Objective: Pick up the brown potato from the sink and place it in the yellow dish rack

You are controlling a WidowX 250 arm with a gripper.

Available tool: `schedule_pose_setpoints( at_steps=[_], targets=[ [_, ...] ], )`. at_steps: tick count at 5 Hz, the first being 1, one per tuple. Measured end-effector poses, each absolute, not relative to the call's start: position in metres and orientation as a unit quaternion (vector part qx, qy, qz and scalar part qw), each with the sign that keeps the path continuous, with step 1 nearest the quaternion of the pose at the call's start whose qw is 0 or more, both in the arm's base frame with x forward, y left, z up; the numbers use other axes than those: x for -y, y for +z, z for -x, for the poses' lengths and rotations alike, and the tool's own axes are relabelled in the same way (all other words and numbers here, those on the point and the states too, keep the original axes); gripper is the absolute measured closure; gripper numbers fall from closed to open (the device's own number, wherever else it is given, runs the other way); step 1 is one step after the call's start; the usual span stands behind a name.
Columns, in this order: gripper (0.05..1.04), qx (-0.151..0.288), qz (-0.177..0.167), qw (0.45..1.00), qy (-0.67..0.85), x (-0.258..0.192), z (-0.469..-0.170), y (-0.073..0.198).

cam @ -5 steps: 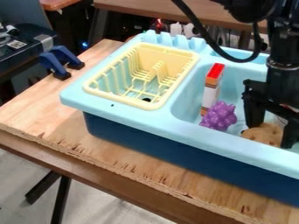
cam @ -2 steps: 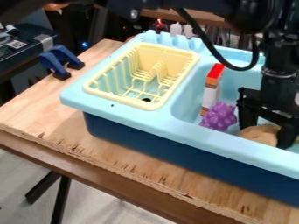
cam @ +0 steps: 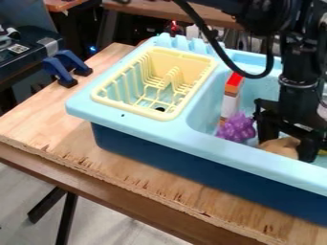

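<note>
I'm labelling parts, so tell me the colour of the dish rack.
The dish rack is pale yellow; it shows best in the camera view.

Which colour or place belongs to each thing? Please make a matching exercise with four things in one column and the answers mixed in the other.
Things:
1. Dish rack
2. Grapes
3. Clamps
4. Tan lump

Colours or places:
a. blue
b. between the jaws of the gripper
c. yellow
d. purple

Right pairs: 1-c, 2-d, 3-a, 4-b
</note>
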State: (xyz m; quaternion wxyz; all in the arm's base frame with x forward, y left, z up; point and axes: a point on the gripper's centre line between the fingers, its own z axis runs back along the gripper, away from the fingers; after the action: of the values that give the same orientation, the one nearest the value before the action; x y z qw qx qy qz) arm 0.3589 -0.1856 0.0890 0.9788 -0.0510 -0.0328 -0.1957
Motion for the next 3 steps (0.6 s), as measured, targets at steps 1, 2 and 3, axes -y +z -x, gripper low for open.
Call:
schedule_pose_setpoints(
  at_steps=[1,2,3],
  targets=[
    [0.221,0.037,0.060,0.977,-0.201,0.186,-0.355,0.093],
    [0.239,0.055,0.063,0.973,-0.214,0.188,-0.353,0.103],
    [0.289,0.072,0.067,0.968,-0.230,0.192,-0.351,0.118]
  ],
)
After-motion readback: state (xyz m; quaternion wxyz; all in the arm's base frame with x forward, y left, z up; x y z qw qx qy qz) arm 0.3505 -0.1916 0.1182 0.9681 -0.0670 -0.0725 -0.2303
